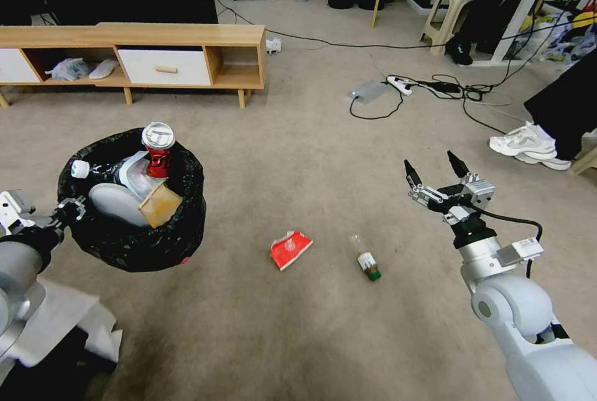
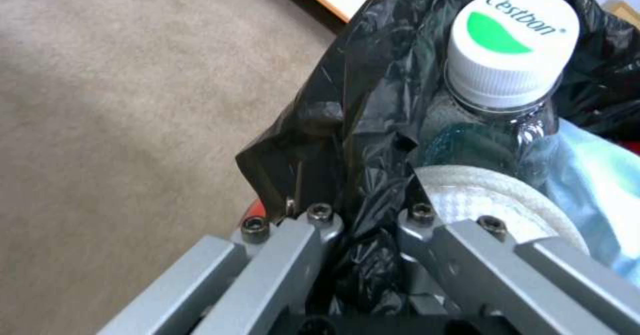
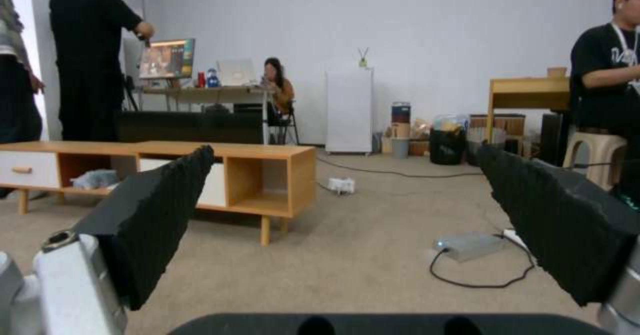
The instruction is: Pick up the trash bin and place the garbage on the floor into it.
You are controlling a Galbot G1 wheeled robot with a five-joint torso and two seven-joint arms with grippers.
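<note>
Jaws of the left gripper point(image 1: 73, 208) clamp the trash bin point(image 1: 134, 242) rim; right gripper point(image 1: 438, 175) jaws spread, holding nothing.

Left hand point(image 2: 363, 235) at the trash bin point(image 2: 360, 125) rim
Fingers point(image 2: 287, 255) clamp the black liner; a white-capped bottle point(image 2: 500, 75) lies inside, above the floor point(image 2: 120, 100)

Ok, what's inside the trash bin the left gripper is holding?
Inside the trash bin, held at its rim by the left gripper: a red can, a white-capped bottle, a brown paper box and pale, whitish pieces. Whatever lies beneath them is covered.
</note>
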